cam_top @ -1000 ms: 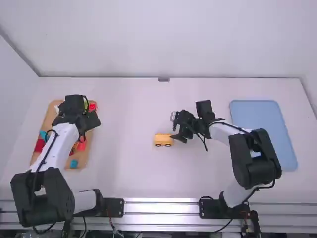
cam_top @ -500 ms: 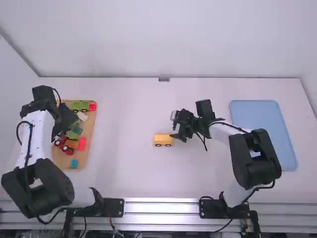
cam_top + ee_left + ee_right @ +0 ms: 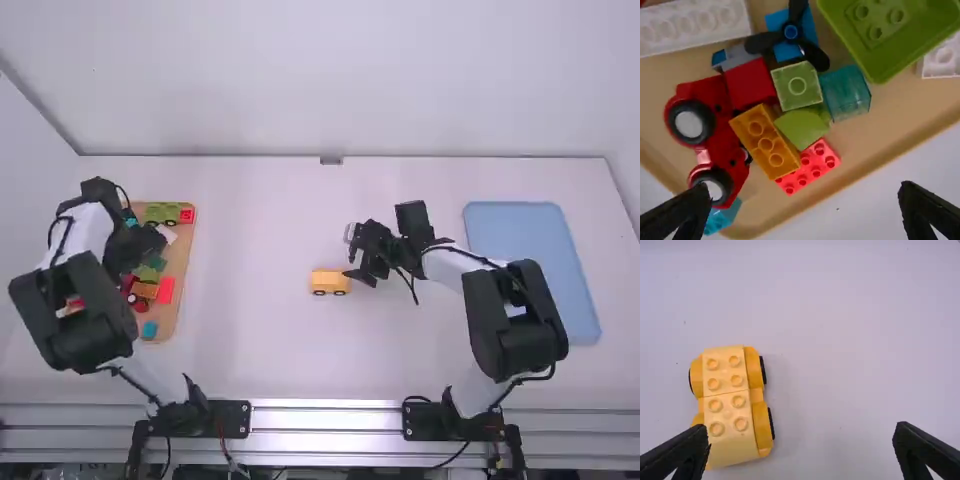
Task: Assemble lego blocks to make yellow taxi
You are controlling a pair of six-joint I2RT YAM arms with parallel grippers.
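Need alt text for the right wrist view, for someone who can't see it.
A yellow toy vehicle with black wheels and eight studs on top stands on a white table. The right claw is open, holding nothing.

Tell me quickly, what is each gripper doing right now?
Left gripper: open, holding nothing, over the tray of blocks.
Right gripper: open, empty, beside the yellow car.

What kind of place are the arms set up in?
Probably a robot test bench or lab: two arms are mounted on a metal rail at a white table, with a tray of toy blocks at one side and a blue tray at the other.
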